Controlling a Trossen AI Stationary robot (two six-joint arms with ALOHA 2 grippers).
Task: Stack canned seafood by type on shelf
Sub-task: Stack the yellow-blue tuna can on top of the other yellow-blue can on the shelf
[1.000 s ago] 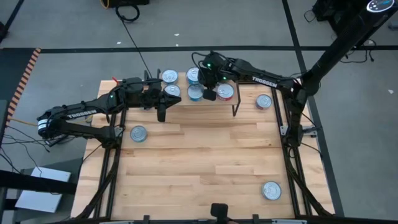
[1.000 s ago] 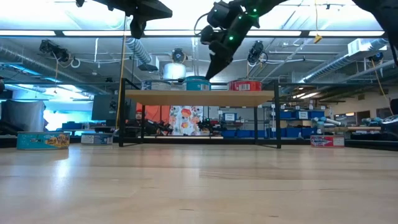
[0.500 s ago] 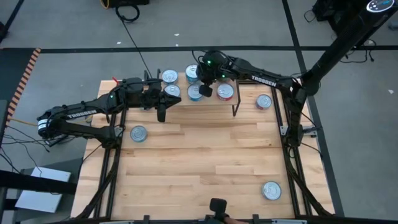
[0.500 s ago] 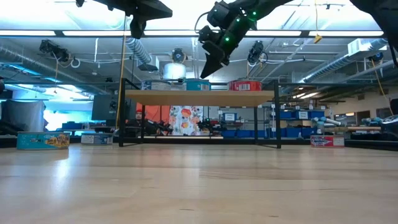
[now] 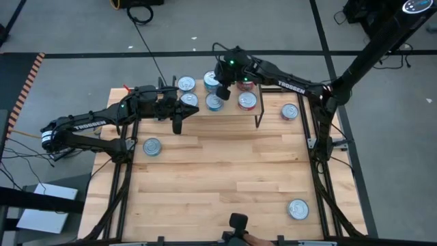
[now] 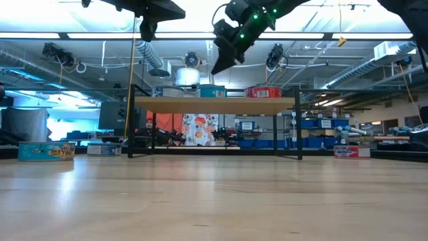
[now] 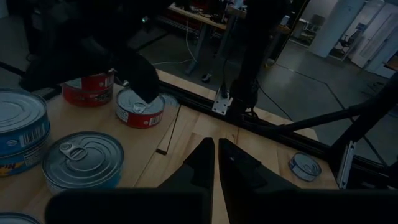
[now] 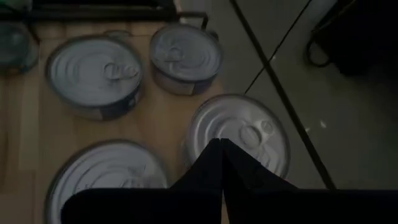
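Your light-wood plank surface (image 5: pixel 225 178) with black rails stands in a grey-floored workshop, with shelving and ceiling ducts visible behind it in the low view. At its far edge sits the small light-wood shelf on thin black legs (image 6: pixel 214 105), and that is where most of the squat silver-topped seafood tins are: blue and teal ones (image 5: pixel 214 102) on its left and middle, red-labelled ones (image 5: pixel 247 101) to the right.

Compared with a second ago, your right tool (image 5: pixel 220 91) has lifted and pulled back towards the shelf's far left, so the front middle teal tin whose edge it hung over then now shows whole. Its fingers are pressed together and hold nothing; in the low view it hovers above the teal tin (image 6: pixel 211 90). Your left tool (image 5: pixel 177 127) has not moved: closed, empty, just off the shelf's left end.

Three loose tins still lie on the surface: one at the left (image 5: pixel 151 146), one at the far right (image 5: pixel 289 111), one at the near right (image 5: pixel 298 209).

The shelf's back row is partly hidden under the right arm. "TROSSEN" reads on both arms; the tin labels are too small to read.
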